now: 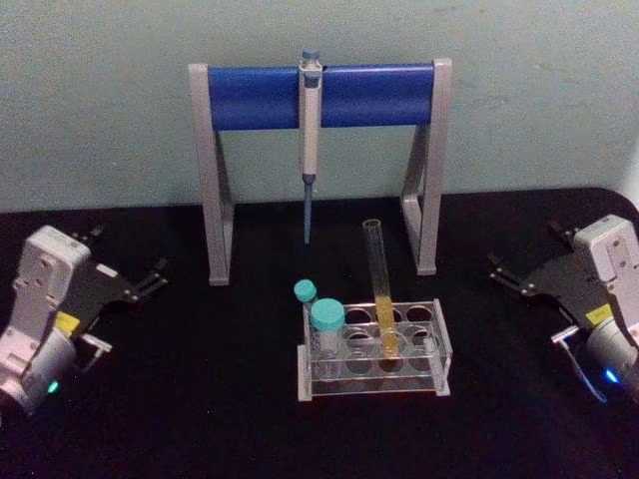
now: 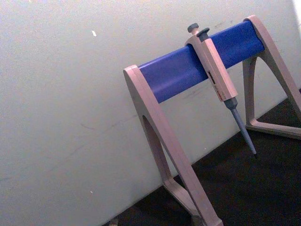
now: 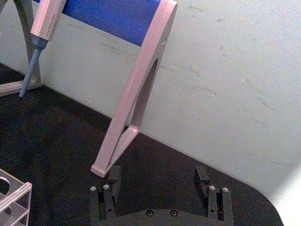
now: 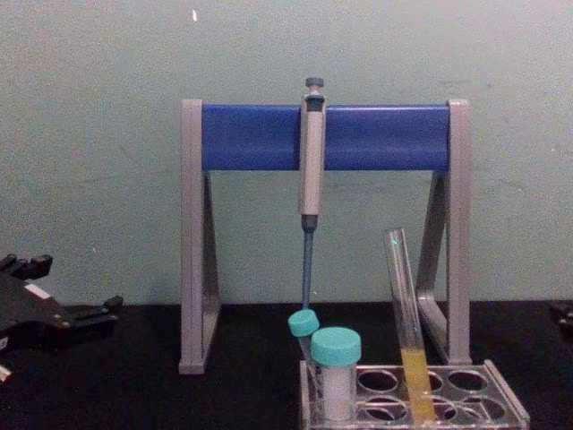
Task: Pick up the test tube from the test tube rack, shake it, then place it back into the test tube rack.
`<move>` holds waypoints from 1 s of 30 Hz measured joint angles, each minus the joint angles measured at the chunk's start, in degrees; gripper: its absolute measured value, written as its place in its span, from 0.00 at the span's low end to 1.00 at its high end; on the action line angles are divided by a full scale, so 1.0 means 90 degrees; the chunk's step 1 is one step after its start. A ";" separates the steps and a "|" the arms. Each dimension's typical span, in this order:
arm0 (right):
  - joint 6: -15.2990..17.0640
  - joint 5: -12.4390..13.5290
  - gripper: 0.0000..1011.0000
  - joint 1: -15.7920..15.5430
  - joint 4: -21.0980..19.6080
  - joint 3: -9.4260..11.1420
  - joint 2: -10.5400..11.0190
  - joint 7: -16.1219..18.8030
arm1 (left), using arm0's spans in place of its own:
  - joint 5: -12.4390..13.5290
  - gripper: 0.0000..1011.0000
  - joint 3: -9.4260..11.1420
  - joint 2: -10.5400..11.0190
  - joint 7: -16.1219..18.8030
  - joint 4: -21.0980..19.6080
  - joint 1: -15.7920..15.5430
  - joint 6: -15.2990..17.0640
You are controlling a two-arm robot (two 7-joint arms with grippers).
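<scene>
Evidently nothing is grasped yet. You find the test tube (image 1: 378, 284) leaning in a hole of the test tube rack (image 1: 442, 351), right of the teal-capped tubes (image 1: 326, 321), probably because the hole is wider than the glass. The left tool (image 1: 128, 255) and right tool (image 1: 523, 249) flank the rack, well apart from it. Both are spread wide and empty, so either could make the pick.

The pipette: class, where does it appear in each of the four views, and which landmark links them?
Head view: the pipette hangs top centre, on the stand's blue bar.
Left wrist view: the pipette hangs tilted on that bar.
Right wrist view: the pipette's lower body and tip, beside the bar.
Chest view: the pipette hangs upright, centre.
Shared landmark: the blue bar.
</scene>
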 joint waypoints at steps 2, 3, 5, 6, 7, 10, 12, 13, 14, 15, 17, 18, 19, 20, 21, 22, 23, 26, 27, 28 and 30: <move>0.0000 0.0000 0.99 0.0000 0.0000 0.0000 0.0000 0.0000 | 0.0000 0.99 0.0000 0.0000 0.0000 0.0000 0.0001 0.0000; 0.0000 0.0000 0.99 0.0000 0.0000 0.0000 0.0000 0.0000 | 0.0000 0.99 0.0000 0.0000 0.0000 -0.0001 0.0000 0.0000; 0.0000 0.0000 0.99 0.0000 0.0000 0.0000 0.0000 0.0000 | 0.0000 0.99 0.0000 0.0000 0.0000 0.0000 0.0000 0.0000; 0.0000 0.0000 0.99 0.0000 0.0000 0.0000 0.0000 0.0000 | 0.0000 0.99 0.0000 0.0000 0.0000 -0.0001 0.0001 0.0000; 0.0000 0.0000 0.99 0.0000 0.0000 0.0000 0.0000 0.0000 | 0.0000 0.99 0.0000 0.0000 0.0000 0.0000 0.0001 0.0000; 0.0000 0.0000 0.99 0.0000 0.0000 0.0000 0.0000 0.0000 | 0.0000 0.99 0.0000 0.0000 0.0000 0.0000 0.0000 0.0000; 0.0000 0.0000 0.99 0.0000 0.0000 0.0000 0.0000 0.0000 | 0.0000 0.99 0.0000 0.0000 0.0000 -0.0001 0.0000 0.0000; 0.0000 0.0000 0.99 0.0000 0.0000 0.0000 0.0000 0.0000 | 0.0000 0.99 0.0000 0.0000 0.0000 0.0000 0.0000 0.0000; 0.0000 0.0000 0.99 0.0000 0.0000 0.0000 0.0000 0.0000 | 0.0000 0.99 0.0000 0.0000 0.0000 -0.0001 0.0000 0.0000; 0.0000 0.0000 0.99 0.0000 0.0000 0.0000 0.0000 0.0000 | 0.0000 0.99 0.0000 0.0000 0.0000 0.0000 0.0000 0.0000; 0.0000 0.0000 0.99 0.0000 0.0000 0.0000 0.0000 0.0000 | 0.0000 0.99 0.0000 0.0000 0.0000 0.0000 0.0000 0.0000; 0.0000 0.0000 0.99 0.0000 0.0000 0.0000 0.0000 0.0000 | 0.0000 0.99 0.0000 0.0000 0.0000 0.0000 0.0000 0.0000; 0.0000 0.0000 0.99 0.0000 0.0000 0.0000 0.0000 0.0000 | 0.0000 0.99 0.0000 0.0000 0.0000 0.0000 0.0000 0.0000; 0.0000 0.0000 0.99 0.0000 0.0000 0.0000 0.0000 0.0000 | 0.0000 0.99 0.0000 0.0000 0.0000 0.0000 0.0000 0.0000; 0.0000 0.0000 0.99 0.0000 0.0000 0.0000 0.0000 0.0000 | 0.0000 0.99 0.0000 0.0000 0.0000 0.0000 0.0000 0.0000; 0.0000 0.0000 0.99 0.0000 0.0000 0.0000 0.0000 0.0000 | 0.0000 0.99 0.0000 0.0000 0.0000 0.0000 0.0000 0.0000; 0.0001 0.0000 0.99 0.0000 0.0000 0.0000 0.0000 0.0000 | 0.0000 0.99 0.0001 0.0000 0.0000 -0.0001 0.0000 0.0000; 0.0000 0.0000 0.99 0.0000 0.0000 0.0000 0.0000 0.0000 | 0.0000 0.99 0.0000 0.0000 0.0000 0.0000 0.0001 0.0000; 0.0000 0.0000 0.99 0.0000 0.0000 0.0000 0.0000 0.0000 | 0.0000 0.99 0.0000 0.0000 0.0000 0.0000 0.0000 0.0000; 0.0000 0.0000 0.99 0.0000 0.0000 0.0000 0.0000 0.0000 | 0.0000 0.99 0.0000 0.0000 0.0000 -0.0001 0.0000 0.0000; 0.0000 0.0000 0.99 0.0000 0.0000 0.0000 0.0000 0.0000 | 0.0000 0.99 0.0000 0.0000 0.0000 0.0000 0.0001 0.0000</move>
